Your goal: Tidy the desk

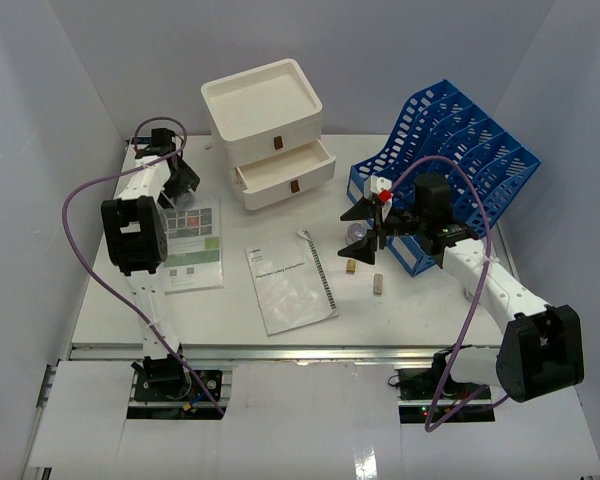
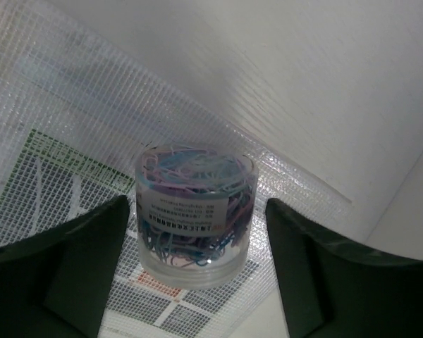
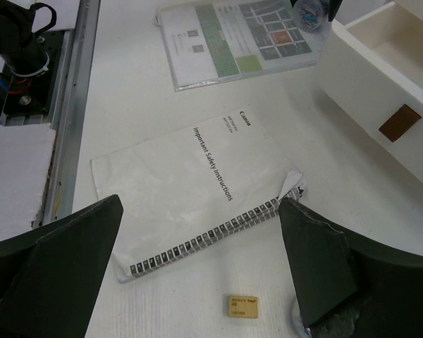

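The desk is a wide white tabletop. On it, a clear round jar of coloured paper clips stands on a laminated sheet. My left gripper is open, one finger on each side of the jar with a narrow gap on both sides. From above, the left gripper is at the back left and partly hides the jar. My right gripper is open and empty above the desk, over a small tan block. It hovers mid-right.
A safety-instructions booklet lies at the centre, the laminated sheet to its left. A white drawer box with one drawer open stands at the back. A blue file rack is at the back right. A second small block lies near the tan block.
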You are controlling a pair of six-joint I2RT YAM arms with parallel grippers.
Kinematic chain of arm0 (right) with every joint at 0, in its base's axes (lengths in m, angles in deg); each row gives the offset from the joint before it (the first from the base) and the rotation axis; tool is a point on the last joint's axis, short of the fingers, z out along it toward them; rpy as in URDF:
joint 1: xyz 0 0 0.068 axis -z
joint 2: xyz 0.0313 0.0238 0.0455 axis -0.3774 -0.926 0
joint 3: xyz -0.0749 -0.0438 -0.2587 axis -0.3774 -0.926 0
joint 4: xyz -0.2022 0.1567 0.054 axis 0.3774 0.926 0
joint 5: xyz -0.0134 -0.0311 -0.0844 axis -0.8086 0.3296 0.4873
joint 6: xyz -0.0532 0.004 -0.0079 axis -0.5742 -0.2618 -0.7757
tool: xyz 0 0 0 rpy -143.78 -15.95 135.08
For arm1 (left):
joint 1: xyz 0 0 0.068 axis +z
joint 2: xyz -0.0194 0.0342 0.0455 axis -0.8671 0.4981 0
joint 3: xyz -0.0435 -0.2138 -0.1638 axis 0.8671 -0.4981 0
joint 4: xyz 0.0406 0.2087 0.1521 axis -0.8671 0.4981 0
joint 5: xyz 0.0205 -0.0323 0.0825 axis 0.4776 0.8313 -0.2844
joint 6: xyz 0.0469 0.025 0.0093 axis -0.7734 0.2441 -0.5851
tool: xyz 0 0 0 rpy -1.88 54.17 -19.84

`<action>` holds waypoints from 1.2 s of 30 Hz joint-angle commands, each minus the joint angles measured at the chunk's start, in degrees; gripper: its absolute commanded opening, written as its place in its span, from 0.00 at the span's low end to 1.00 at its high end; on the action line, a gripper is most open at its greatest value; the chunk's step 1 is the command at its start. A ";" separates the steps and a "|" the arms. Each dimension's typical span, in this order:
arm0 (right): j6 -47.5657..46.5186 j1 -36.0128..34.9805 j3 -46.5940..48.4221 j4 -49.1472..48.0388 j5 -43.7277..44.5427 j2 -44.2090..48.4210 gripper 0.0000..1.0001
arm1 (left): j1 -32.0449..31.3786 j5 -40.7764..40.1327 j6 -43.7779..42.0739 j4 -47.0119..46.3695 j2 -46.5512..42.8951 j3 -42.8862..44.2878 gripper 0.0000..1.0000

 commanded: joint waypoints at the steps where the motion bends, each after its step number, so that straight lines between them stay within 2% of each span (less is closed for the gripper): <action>1: -0.83 0.12 -0.04 -0.58 -1.95 1.27 0.98 | 0.37 -0.60 -0.06 2.08 -0.66 0.10 0.71; 6: -0.86 0.87 -0.15 -0.50 -2.12 1.40 0.98 | 0.37 0.33 -0.52 -1.38 -7.56 -6.28 0.38; 10: -0.86 1.81 -0.34 -0.68 -2.38 2.15 0.98 | -0.50 3.21 -4.80 -8.45 -20.51 -15.27 0.22; 14: -0.93 2.82 -0.57 -0.84 -2.39 2.63 0.98 | -3.37 15.89 -10.42 -19.07 -36.54 -26.44 0.13; 15: -0.94 3.19 -0.59 -0.91 -2.39 2.64 0.98 | -6.10 17.59 -10.89 -21.56 -39.57 -28.29 0.11; 20: -0.77 4.38 -0.77 -1.16 -2.67 2.70 0.98 | -18.90 16.12 -6.78 -24.19 -47.53 -30.08 0.07; 22: -0.85 4.74 -0.68 -1.11 -2.65 2.72 0.98 | -24.54 15.13 -3.69 -24.52 -46.86 -28.10 0.06; 26: -0.67 5.64 -0.95 -1.38 -2.74 3.08 0.98 | -29.37 11.49 0.62 -24.61 -40.68 -22.16 0.07; 29: -0.34 6.64 -1.05 -1.59 -3.12 3.27 0.98 | -31.39 6.64 2.06 -24.68 -34.86 -16.49 0.07; 36: 0.77 8.74 -1.38 -2.38 -4.62 3.65 0.98 | -32.85 3.68 4.78 -22.87 -21.21 -2.25 0.11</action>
